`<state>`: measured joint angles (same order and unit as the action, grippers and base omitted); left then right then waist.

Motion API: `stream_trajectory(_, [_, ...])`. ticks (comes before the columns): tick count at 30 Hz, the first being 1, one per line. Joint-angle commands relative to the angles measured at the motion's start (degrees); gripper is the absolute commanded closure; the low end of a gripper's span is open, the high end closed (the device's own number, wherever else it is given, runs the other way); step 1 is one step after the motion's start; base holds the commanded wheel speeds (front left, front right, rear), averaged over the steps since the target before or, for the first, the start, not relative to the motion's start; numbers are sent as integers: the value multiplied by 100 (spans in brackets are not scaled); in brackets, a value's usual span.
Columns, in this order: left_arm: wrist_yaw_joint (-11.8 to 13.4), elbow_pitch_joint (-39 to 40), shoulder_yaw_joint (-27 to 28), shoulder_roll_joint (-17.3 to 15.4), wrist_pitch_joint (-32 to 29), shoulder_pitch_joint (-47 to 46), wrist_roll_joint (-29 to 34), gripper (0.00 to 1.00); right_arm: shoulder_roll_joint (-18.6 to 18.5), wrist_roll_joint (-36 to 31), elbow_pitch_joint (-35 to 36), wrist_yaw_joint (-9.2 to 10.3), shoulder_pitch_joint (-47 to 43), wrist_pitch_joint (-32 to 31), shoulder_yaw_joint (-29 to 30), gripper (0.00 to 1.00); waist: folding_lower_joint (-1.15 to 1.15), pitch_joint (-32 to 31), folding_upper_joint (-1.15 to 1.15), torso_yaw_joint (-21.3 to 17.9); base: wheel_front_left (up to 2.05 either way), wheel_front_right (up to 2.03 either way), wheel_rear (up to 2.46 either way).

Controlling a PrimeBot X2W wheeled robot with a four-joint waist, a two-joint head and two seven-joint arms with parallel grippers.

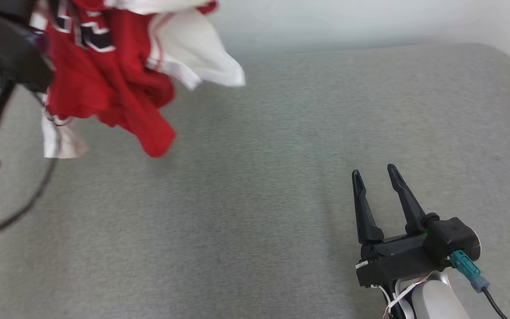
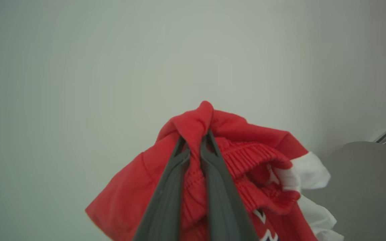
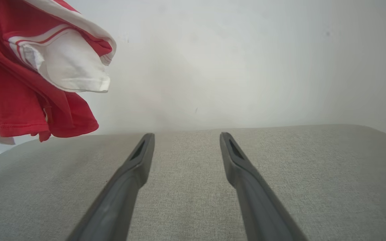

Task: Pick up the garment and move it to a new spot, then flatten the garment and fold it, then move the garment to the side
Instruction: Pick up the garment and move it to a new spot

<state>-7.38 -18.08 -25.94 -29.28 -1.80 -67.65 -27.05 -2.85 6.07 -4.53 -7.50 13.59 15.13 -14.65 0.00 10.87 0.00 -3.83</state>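
Observation:
The garment (image 1: 104, 75) is a red and white jersey with dark lettering, hanging bunched in the air above the far left of the grey cushioned surface (image 1: 255, 199). In the left wrist view my left gripper (image 2: 194, 142) is shut on a fold of the garment (image 2: 233, 160) near its ribbed red hem. The right wrist view has the garment (image 3: 28, 77) dangling at the upper left, clear of the surface. My right gripper (image 1: 374, 173) is in the air at the lower right, open and empty, its fingers (image 3: 136, 160) well apart over bare fabric.
A pale wall (image 1: 370, 22) runs behind the surface, whose rounded far right corner (image 1: 503, 57) drops off. The left arm's dark housing and a looping black cable (image 1: 38, 195) hang at the left edge.

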Motion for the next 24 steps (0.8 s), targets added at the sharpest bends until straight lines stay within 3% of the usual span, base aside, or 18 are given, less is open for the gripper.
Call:
stream_trajectory(1, [34,178,-35,51,-55,106,-82,100,-7,32,27,2,-15,4,3,0,0,-6,0,-215,0,0,0])
stream_trajectory(8, [99,993,-435,586,-364,247,-178,100,-7,60,50,2,-56,4,152,0,0,-9,0,-508,0,0,0])
stream_trajectory(14, [85,1176,-758,1060,-358,392,-374,100,-7,77,77,2,-36,4,228,0,0,36,0,-653,0,0,0])
stream_trajectory(19, [197,1189,-877,1244,-169,730,-444,100,-7,77,110,2,-40,4,266,0,0,104,0,-702,0,0,0])
stream_trajectory(24, [358,1077,-851,1209,109,1336,-514,100,-7,36,137,3,-72,4,368,0,0,144,0,-657,0,0,0])
